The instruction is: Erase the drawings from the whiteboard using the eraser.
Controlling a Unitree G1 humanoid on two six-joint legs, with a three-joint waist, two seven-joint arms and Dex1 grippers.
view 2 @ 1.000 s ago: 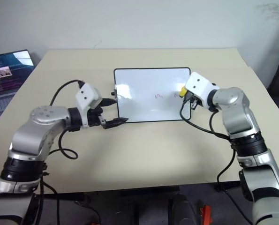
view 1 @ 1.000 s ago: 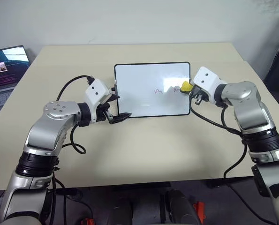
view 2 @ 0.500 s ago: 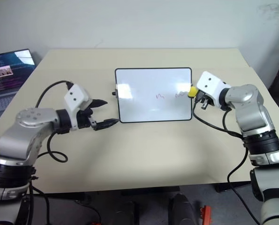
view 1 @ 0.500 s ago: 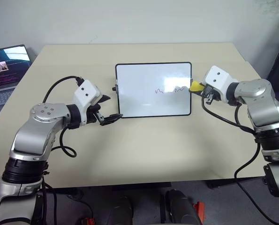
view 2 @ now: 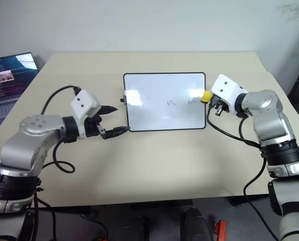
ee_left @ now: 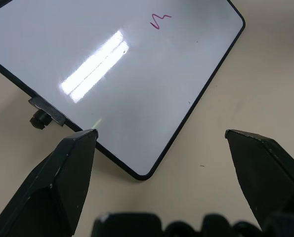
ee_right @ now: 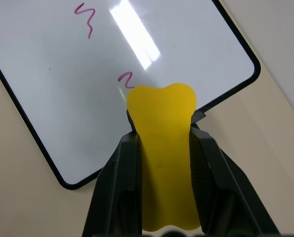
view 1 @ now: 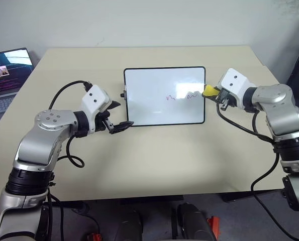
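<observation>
Left eye view: we look down over a beige table (view 1: 154, 165), and reading from left to right we first meet an open laptop (view 1: 6, 75) with a lit screen at the table's far left edge. Next comes our left gripper (view 1: 118, 115), its two black fingers spread wide apart with nothing between them, hanging just off the whiteboard's (view 1: 154, 83) near left corner; in the left wrist view that corner and a small black knob (ee_left: 38, 119) on the board's short side lie between and beyond the parted fingertips (ee_left: 82, 140), and we cannot tell whether either fingertip touches the frame. The whiteboard, glossy white in a thin black frame with rounded corners, lies flat at the middle of the table with its long sides running across us. On its right half we see the drawings (view 1: 182, 96), two reddish wavy squiggles side by side, the right one close to the board's right edge; in the right wrist view they show as two separate marks (ee_right: 85, 17) on the white surface. Farthest right, our right gripper (view 1: 213, 93) is clamped tight on the eraser (view 1: 208, 91), a small yellow block pinched between both black fingers (ee_right: 122, 163), its free end reaching over the board's right edge just beside the nearer squiggle. Whether the eraser presses on the board or hovers above it we cannot tell.
</observation>
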